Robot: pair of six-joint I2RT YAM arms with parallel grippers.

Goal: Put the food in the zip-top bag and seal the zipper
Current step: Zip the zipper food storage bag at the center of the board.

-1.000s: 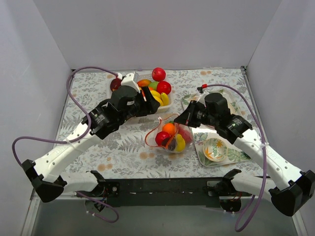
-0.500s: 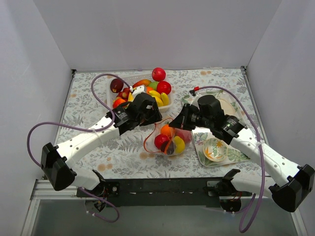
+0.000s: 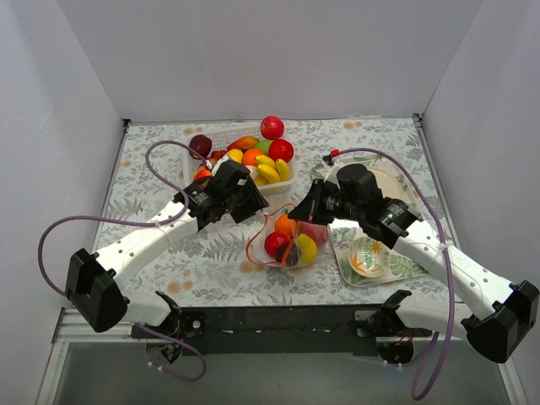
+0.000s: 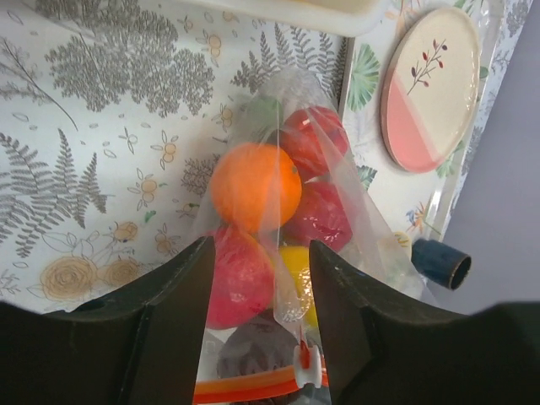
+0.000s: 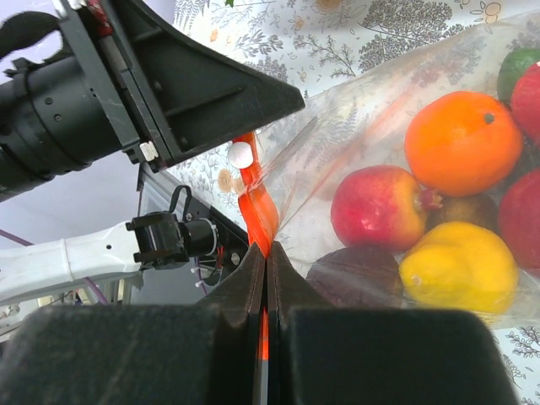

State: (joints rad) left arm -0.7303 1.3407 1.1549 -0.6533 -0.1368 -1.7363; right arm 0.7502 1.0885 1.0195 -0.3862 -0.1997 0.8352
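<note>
The zip-top bag [image 3: 291, 238] is lying on the table [image 3: 152, 169] between the two arms, just in front of the basket [image 3: 283, 182]; the food [image 4: 255, 186] is sitting inside it, orange, red, yellow and dark purple pieces bunched together; more pieces are waiting in the basket. The zipper [image 5: 256, 207] is running away from the right gripper [image 5: 266, 253], whose jaws are pressing together on the strip, towards the left gripper [image 4: 263, 253], whose jaws are standing apart over the bag.

The coming move is probably turning on this line: the strip's long axis is stretching from the right pinch across the left jaws, deep between them near their roots, with a small white slider [image 4: 305, 359] riding on it; the left arm is likely needing only to close on it.

The left wrist view is showing the strip crossing its gap, and a pink-and-cream plate [image 4: 430, 89] beyond the bag; the right wrist view is showing the pinch itself; the top view is showing both grippers' fingertips at the strip, and the strip looping loosely round the bag's near-left side, so the mouth is apparently gaping.
</note>
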